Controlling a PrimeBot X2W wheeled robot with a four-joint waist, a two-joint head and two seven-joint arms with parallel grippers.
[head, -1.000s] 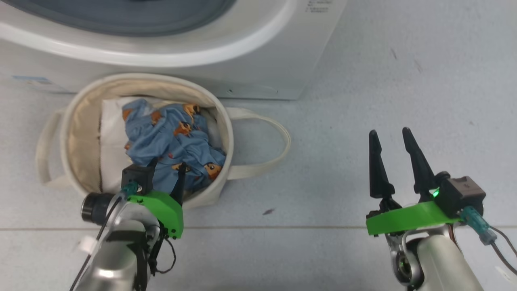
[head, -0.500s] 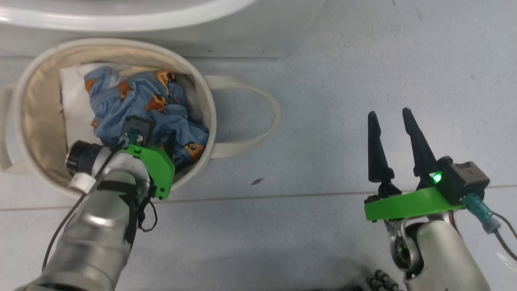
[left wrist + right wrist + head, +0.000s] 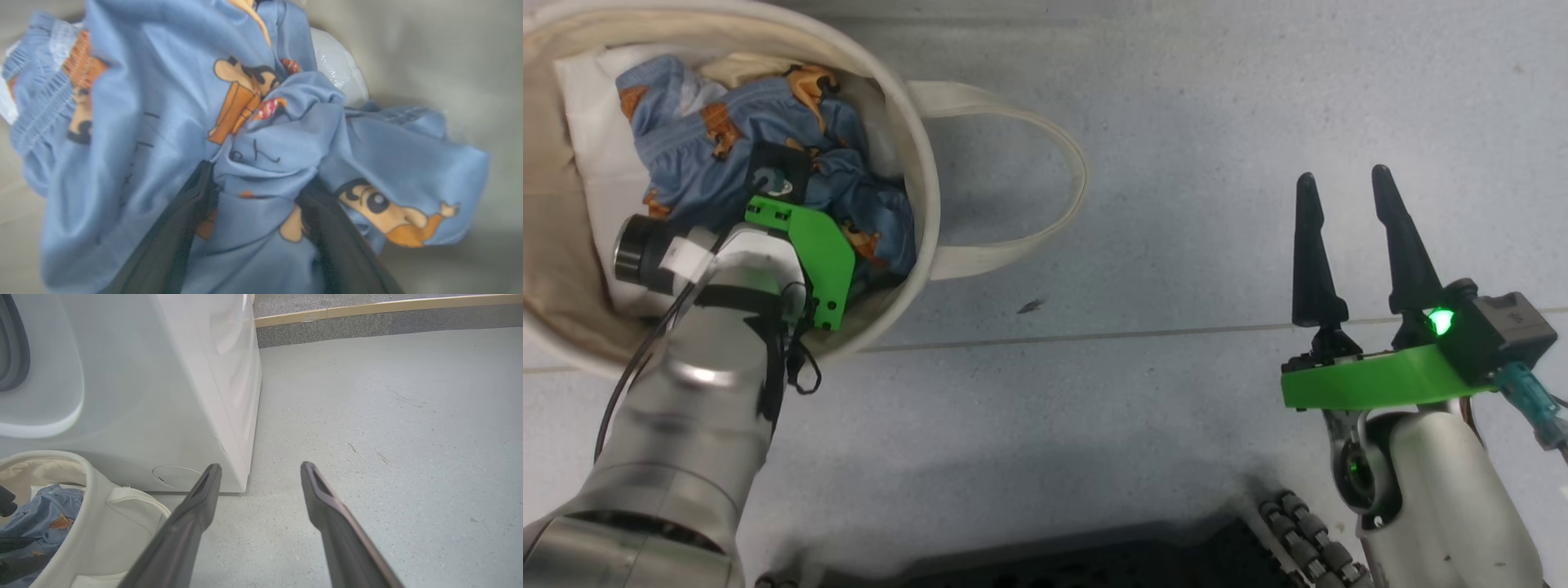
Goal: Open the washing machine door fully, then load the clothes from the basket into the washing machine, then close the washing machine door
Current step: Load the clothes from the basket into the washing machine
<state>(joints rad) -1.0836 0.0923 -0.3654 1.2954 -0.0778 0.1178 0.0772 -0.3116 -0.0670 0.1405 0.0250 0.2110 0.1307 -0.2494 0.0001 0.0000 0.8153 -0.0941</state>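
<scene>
**Left fingers down in the clothes, right gripper free over the floor**

The left wrist view gives what the head view cannot. The left gripper [image 3: 256, 176] has its jaws wide apart. Both dark fingers [image 3: 171, 228] are pushed into the clothes [image 3: 155, 94], and a bunched blue fold with a cartoon print lies between them, not pinched.

From the head, those fingers are hidden under the green wrist mount [image 3: 809, 245]. That view shows instead the arm reaching down into the basket [image 3: 925, 196], where the clothes [image 3: 686, 155] lie on a white liner [image 3: 588, 163]. The basket's left side and far rim are cut off there.

The right gripper [image 3: 1343, 173] hangs spread and empty above the floor [image 3: 1176, 122], well apart from the basket and to its right. Its own wrist view adds the washing machine [image 3: 171, 388] just behind the basket [image 3: 92, 486], with a strip of grey gasket [image 3: 14, 343] at the left edge. The drum opening is cut off.

The left wrist picture is blurred, so the basket wall behind the cloth is hard to make out.
</scene>
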